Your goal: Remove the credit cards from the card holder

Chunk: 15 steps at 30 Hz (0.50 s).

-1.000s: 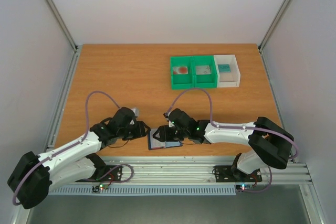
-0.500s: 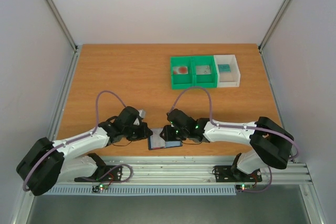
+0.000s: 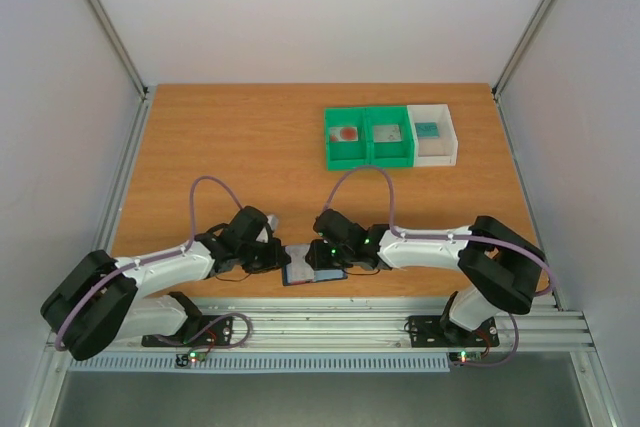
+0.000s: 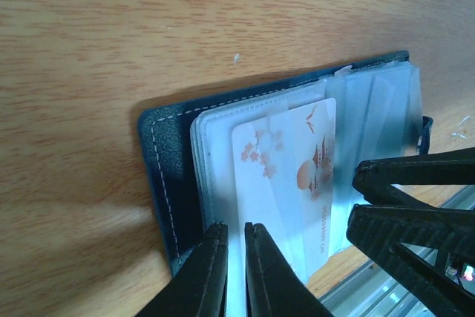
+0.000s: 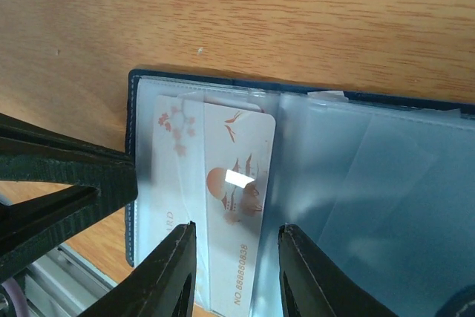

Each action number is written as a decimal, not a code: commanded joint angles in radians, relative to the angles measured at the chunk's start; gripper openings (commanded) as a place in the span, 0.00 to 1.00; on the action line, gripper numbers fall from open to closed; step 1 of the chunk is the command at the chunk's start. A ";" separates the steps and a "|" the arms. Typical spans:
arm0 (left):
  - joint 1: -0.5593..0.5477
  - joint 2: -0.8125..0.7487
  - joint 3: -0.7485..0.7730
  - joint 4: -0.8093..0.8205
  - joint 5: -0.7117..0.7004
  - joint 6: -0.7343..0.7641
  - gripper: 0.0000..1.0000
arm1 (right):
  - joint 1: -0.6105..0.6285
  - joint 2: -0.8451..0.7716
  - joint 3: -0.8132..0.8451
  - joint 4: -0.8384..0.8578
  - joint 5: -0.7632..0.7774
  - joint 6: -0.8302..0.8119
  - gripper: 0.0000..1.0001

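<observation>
Left gripper (image 4: pixel 236 229) clamped on the card holder (image 4: pixel 165 155), open flat at the table (image 4: pixel 111 27) front. Right gripper (image 5: pixel 236 234) half-open, straddling the pink-printed credit card (image 5: pixel 241 146). I should pull gently along its sleeve.

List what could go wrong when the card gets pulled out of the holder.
1. The right gripper straddles the card, jaws open; closing could also catch the clear sleeve over it.
2. The left gripper pinches the card holder only near one edge, so it might slide or lift.
</observation>
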 commanded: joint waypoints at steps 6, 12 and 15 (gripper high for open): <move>0.002 0.002 -0.016 0.057 -0.002 0.024 0.10 | -0.002 0.050 -0.003 0.073 0.002 -0.008 0.32; 0.002 0.021 -0.023 0.074 0.003 0.020 0.10 | -0.002 0.063 -0.012 0.072 0.010 0.006 0.31; 0.002 0.029 -0.015 0.078 0.017 0.013 0.09 | -0.002 0.071 -0.021 0.085 0.005 0.020 0.29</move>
